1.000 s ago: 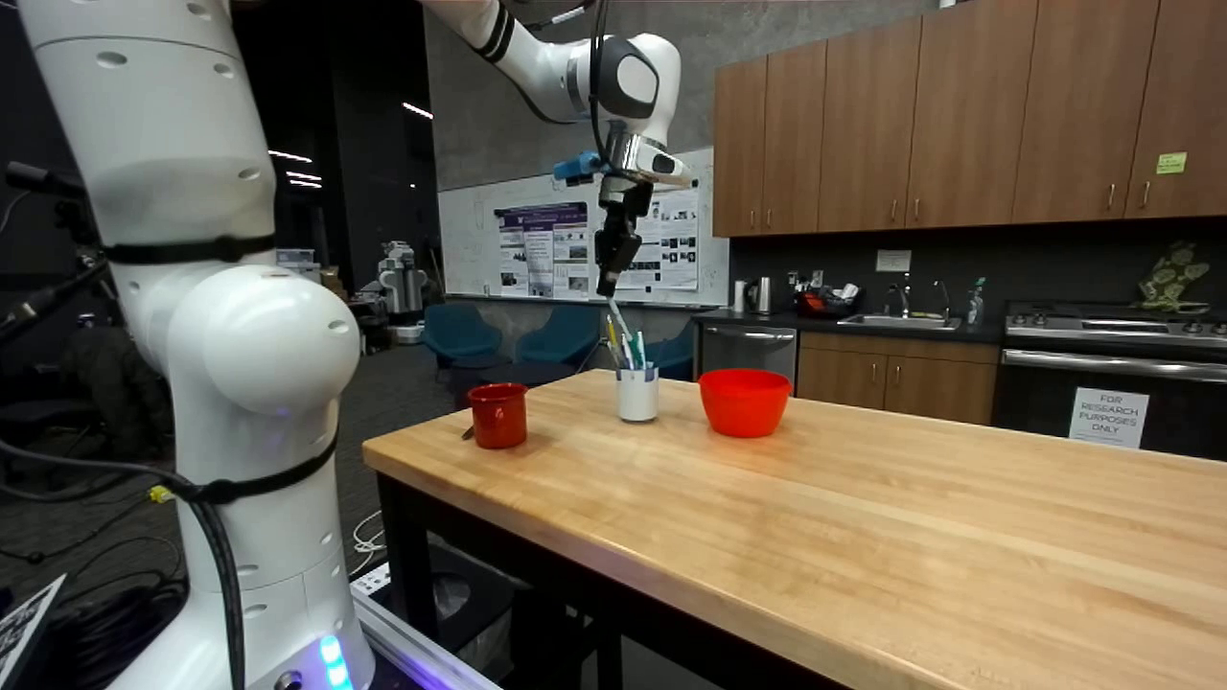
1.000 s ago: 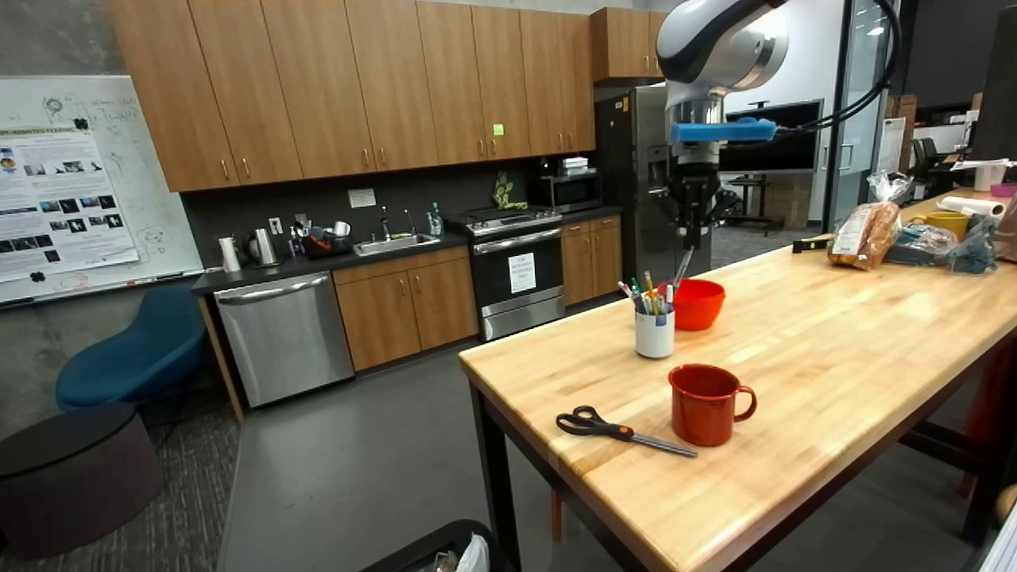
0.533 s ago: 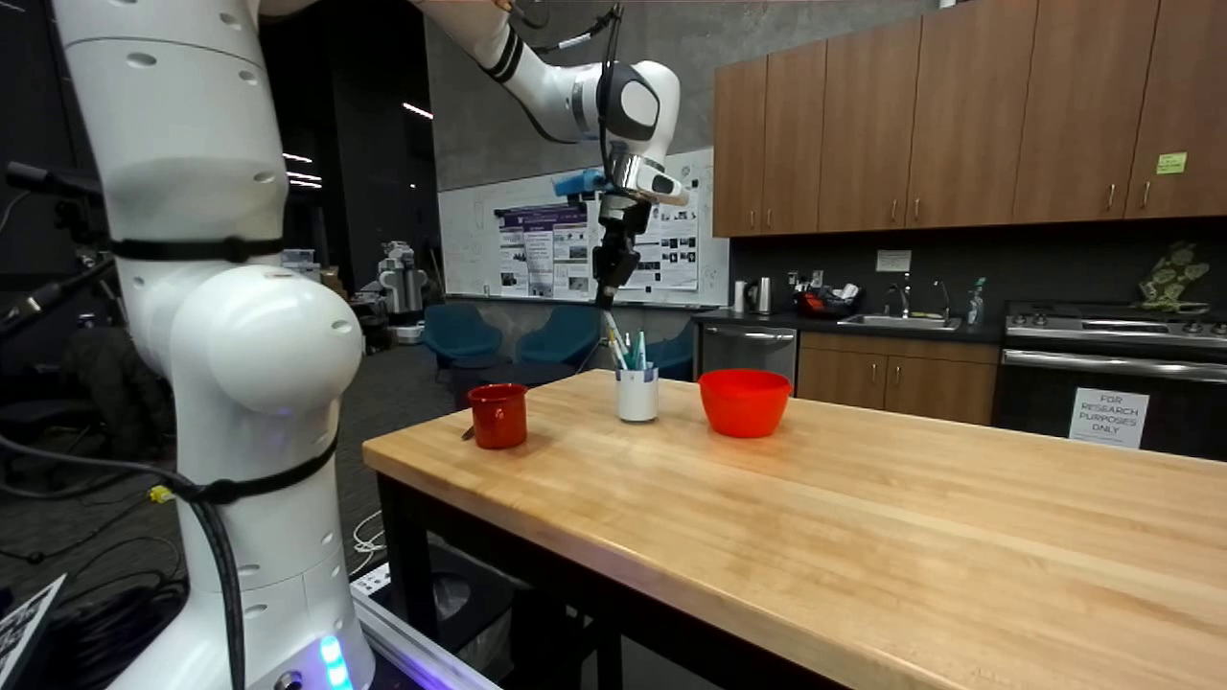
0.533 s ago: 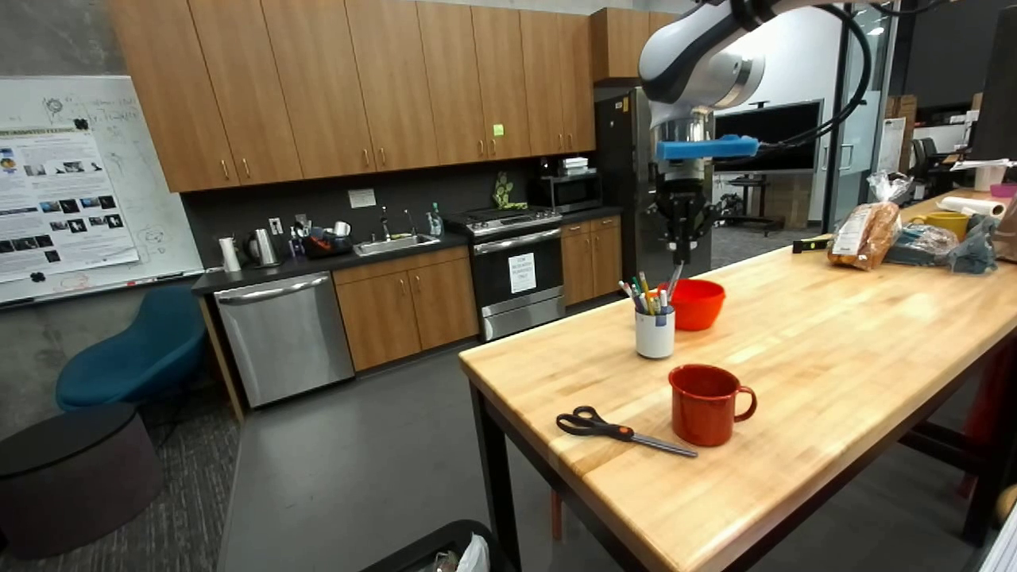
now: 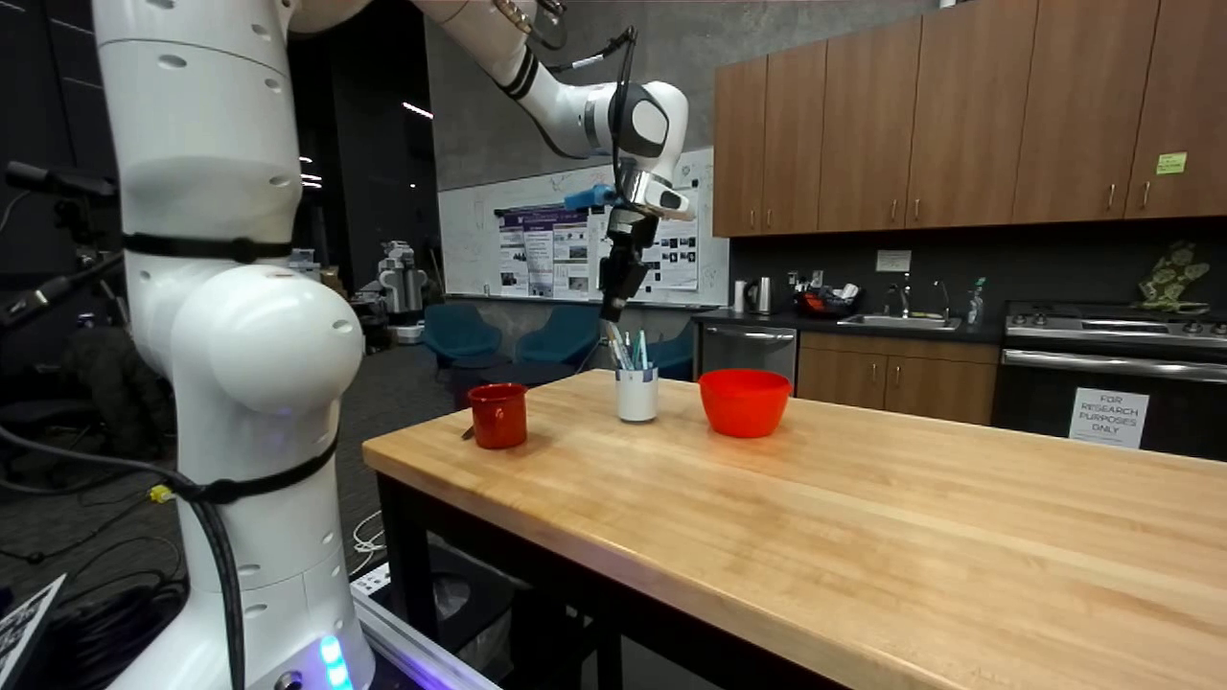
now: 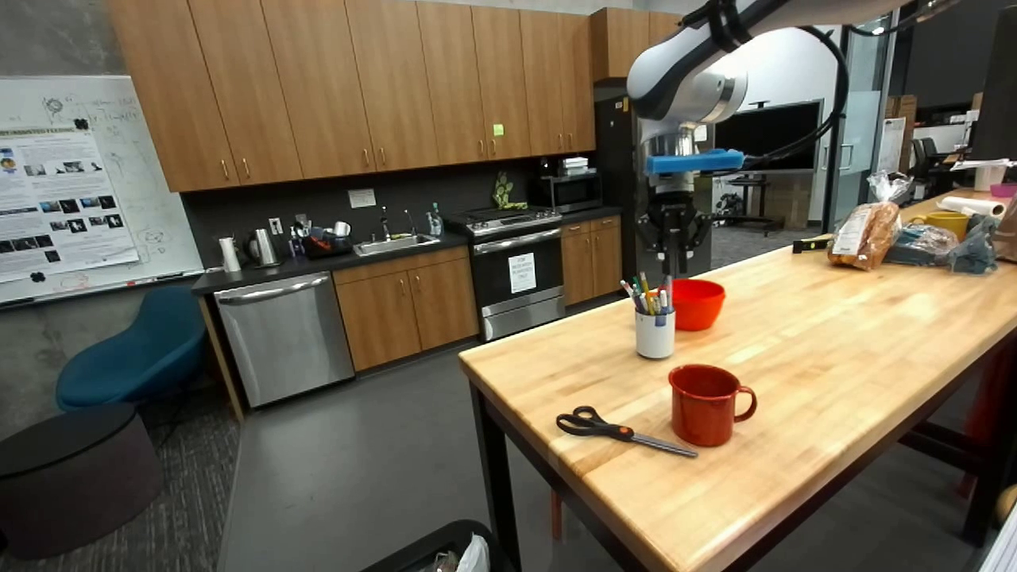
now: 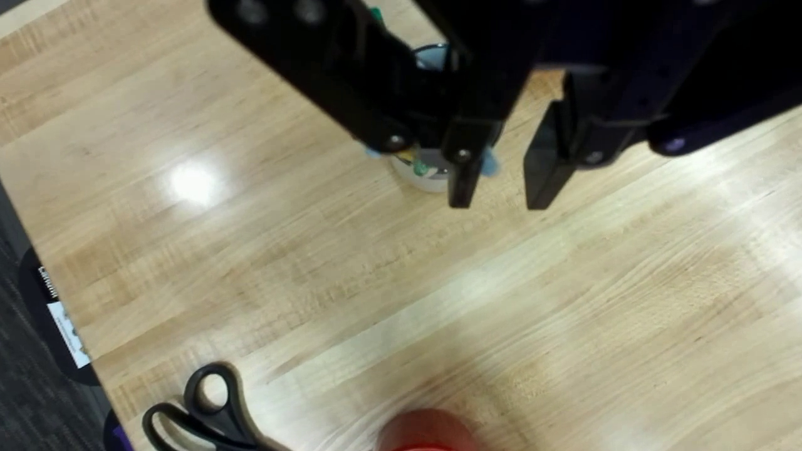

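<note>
Rises on a thick white base column (image 5: 244,402) at nine o'clock in an exterior view, slants the forearm (image 5: 494,43) down toward four, bends at the wrist (image 5: 657,120) near twelve and points the black fingers (image 7: 544,178) down toward seven. In the wrist view, reaches in from twelve o'clock, aims the fingers toward six and leaves a narrow gap between.
</note>
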Robot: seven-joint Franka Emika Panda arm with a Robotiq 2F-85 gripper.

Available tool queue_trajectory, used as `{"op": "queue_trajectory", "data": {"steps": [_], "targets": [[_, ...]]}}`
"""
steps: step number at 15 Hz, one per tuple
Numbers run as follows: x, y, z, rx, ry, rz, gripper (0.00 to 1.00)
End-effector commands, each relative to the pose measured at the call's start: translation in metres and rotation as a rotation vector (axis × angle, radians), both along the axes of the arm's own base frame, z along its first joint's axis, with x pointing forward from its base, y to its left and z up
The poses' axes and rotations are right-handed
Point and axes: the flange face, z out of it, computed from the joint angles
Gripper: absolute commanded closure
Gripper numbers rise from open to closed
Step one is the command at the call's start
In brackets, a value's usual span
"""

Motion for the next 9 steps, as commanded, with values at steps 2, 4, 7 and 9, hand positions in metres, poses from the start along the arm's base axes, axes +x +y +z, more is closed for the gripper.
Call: {"op": "queue_trajectory", "data": {"steps": [2, 4, 7, 9], "targets": [[0.005, -0.006, 0.015, -0.017, -0.030, 0.013, 0.35], [0.004, -0.012, 0.023, -0.038, -0.057, 0.018, 0.21], [-0.002, -0.023, 0.032, -0.090, -0.104, 0.078, 0.02], [-0.007, -0.033, 0.037, -0.123, -0.147, 0.122, 0.00]]}}
